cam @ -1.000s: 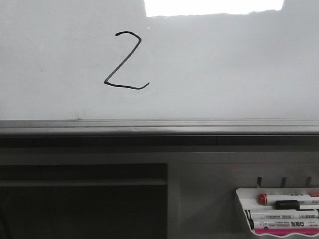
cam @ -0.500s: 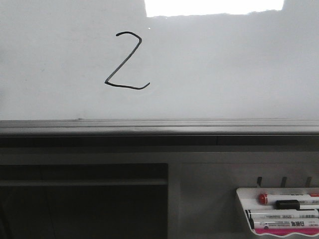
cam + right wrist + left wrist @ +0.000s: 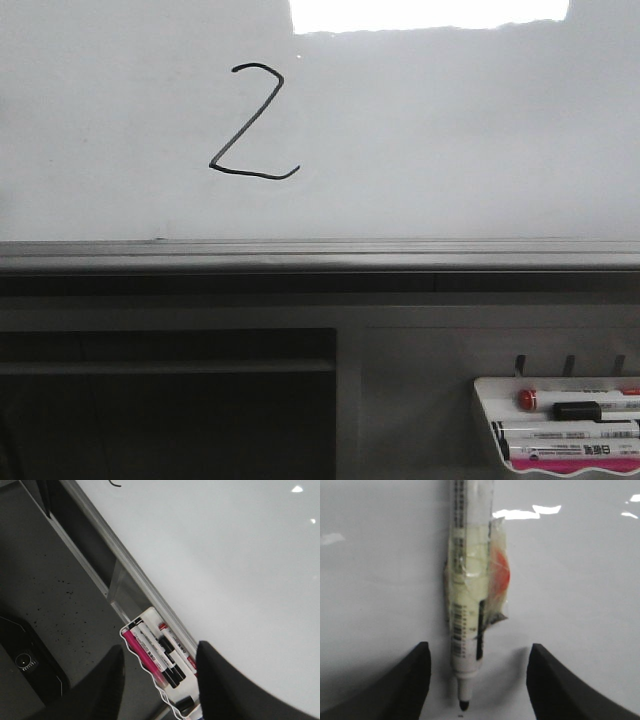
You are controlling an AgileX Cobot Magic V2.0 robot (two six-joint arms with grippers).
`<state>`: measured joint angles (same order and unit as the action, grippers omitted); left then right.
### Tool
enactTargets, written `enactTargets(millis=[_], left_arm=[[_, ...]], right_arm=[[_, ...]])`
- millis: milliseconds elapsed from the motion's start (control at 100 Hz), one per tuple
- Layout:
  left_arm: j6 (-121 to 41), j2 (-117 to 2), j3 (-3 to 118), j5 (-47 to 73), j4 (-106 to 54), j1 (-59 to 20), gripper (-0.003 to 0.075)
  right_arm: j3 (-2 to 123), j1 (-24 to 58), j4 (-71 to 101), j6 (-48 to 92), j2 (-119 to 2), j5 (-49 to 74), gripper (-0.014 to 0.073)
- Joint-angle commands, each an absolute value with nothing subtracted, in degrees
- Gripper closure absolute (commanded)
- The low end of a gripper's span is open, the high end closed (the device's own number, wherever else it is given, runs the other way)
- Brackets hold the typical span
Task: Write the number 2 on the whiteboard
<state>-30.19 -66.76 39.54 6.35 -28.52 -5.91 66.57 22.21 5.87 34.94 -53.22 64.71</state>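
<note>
- The number 2 [image 3: 254,122] stands finished on the whiteboard [image 3: 450,140], at about 11 o'clock from the middle of the front view, well above the grey bottom rail [image 3: 320,255]
- In the left wrist view the left gripper [image 3: 479,680] has its fingers [image 3: 407,685] spread wide, with a taped marker [image 3: 468,605] lying between them; neither finger visibly touches the barrel, so how the marker is fixed cannot be told
- The marker's long axis runs straight along the line of the fingers, black tip [image 3: 464,705] forward and facing the white surface; contact cannot be told
- The right gripper [image 3: 159,680] is also wide and holds nothing; it hangs over the white marker tray [image 3: 150,655], and a sliver of black stroke shows at 11 o'clock in that view
- Judgement: the writing looks done, and the left arm, carrying the marker, is the one the next move depends on, likely a pull straight back along the marker's axis
</note>
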Motion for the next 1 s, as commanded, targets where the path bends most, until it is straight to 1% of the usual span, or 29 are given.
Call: enactTargets(millis=[0,70,140,240,330,440,520,570,600,690,740,760,790,810,860,910,990], left_arm=[[-29.61,-62.00,43.20,12.15,-27.46,-4.11,0.0310],[-29.61,-58.91,45.07,20.25,-25.02,-1.98,0.0310],[-28.75,-55.94,47.16,28.89,-23.56,0.77,0.0310],[-20.87,-52.45,50.31,39.83,-16.29,4.43,0.0310],[-13.12,-49.79,51.52,45.83,-5.77,5.76,0.0310],[-5.84,-46.21,50.47,44.32,0.64,4.80,0.0311],[-5.71,-42.41,47.35,37.23,0.64,2.70,0.0320],[-5.71,-39.94,44.35,32.57,0.38,0.82,0.0332],[-5.71,-38.49,42.46,30.32,0.00,-0.25,0.0344],[-5.71,-33.70,36.90,23.86,-0.64,-3.04,0.0402],[-5.67,-31.37,34.61,20.24,-1.97,-3.87,0.0463],[-5.67,-30.46,33.78,18.75,-2.09,-4.00,0.0496],[-5.67,-29.33,32.82,16.92,-2.75,-4.26,0.0556],[-5.67,-28.56,32.17,15.73,-3.33,-4.29,0.0580],[-5.67,-27.08,30.85,13.13,-4.87,-4.29,0.0677],[-5.67,-26.03,29.60,11.74,-6.77,-4.29,0.0740],[-5.67,-25.42,28.55,11.55,-9.70,-4.29,0.0740]], right_arm=[[67.88,21.92,2.40,30.82,-51.90,62.07,0.0302],[67.88,21.92,-2.07,24.82,-51.33,63.13,0.0302],[67.88,21.82,-7.32,14.80,-50.97,65.12,0.0302],[66.95,21.82,-15.22,-0.37,-50.74,69.01,0.0302],[62.91,21.82,-19.59,-7.22,-48.84,65.42,0.0305],[56.21,21.82,-20.72,-13.37,-44.80,56.88,0.0306],[50.69,21.82,-21.15,-16.71,-40.61,50.46,0.0313],[47.60,21.82,-21.27,-18.07,-37.95,45.75,0.0340],[45.92,21.82,-21.27,-18.65,-36.40,43.66,0.0371],[40.94,21.82,-21.42,-19.10,-31.25,36.88,0.0471],[38.48,21.82,-21.42,-19.10,-28.74,33.11,0.0558],[37.40,21.82,-21.42,-19.10,-27.76,31.38,0.0581],[36.02,21.82,-21.42,-19.10,-26.56,29.16,0.0638],[35.04,21.82,-21.42,-19.10,-25.72,27.45,0.0670],[32.84,21.82,-21.42,-19.10,-24.02,23.07,0.0666],[30.30,21.82,-21.45,-19.20,-22.68,18.36,0.0666],[27.27,21.82,-21.45,-19.20,-21.77,12.60,0.0666]])
